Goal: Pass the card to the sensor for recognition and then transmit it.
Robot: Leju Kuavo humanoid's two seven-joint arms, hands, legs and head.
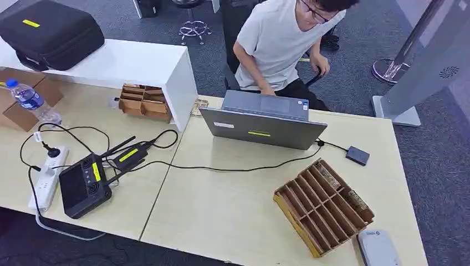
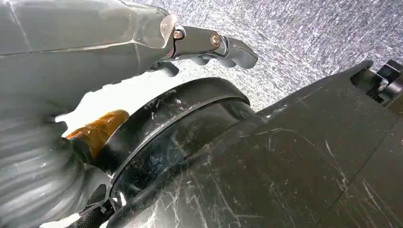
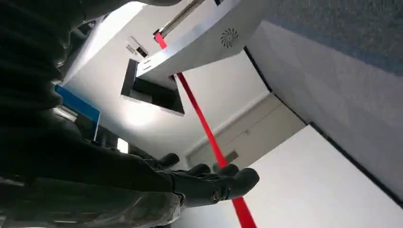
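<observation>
Landmark: open grey laptop (image 1: 263, 126) at the far edge of the pale wooden bench (image 1: 221, 210). Person in a white T-shirt (image 1: 282, 39) sits right behind it.

Tan slotted wooden tray (image 1: 322, 206) sits on the bench nearer the robot than the laptop and to its right, with what look like cards (image 1: 357, 200) lying in its right-hand slots; too small to be sure. Light grey rounded sensor pad (image 1: 378, 248) is just beside the tray's near right corner, at the bench edge. Small dark box (image 1: 357, 155) on a cable lies right of the laptop. Black controller with antennas (image 1: 84, 185) and white power strip (image 1: 49, 177) are well left of the laptop.

Left robot hand (image 2: 209, 47): fingers loosely extended over grey carpet, holding nothing. Right robot hand (image 3: 204, 183): fingers slightly curled and apart, empty, with a white kiosk post (image 3: 195, 47) and red belt (image 3: 209, 135) beyond it.
</observation>
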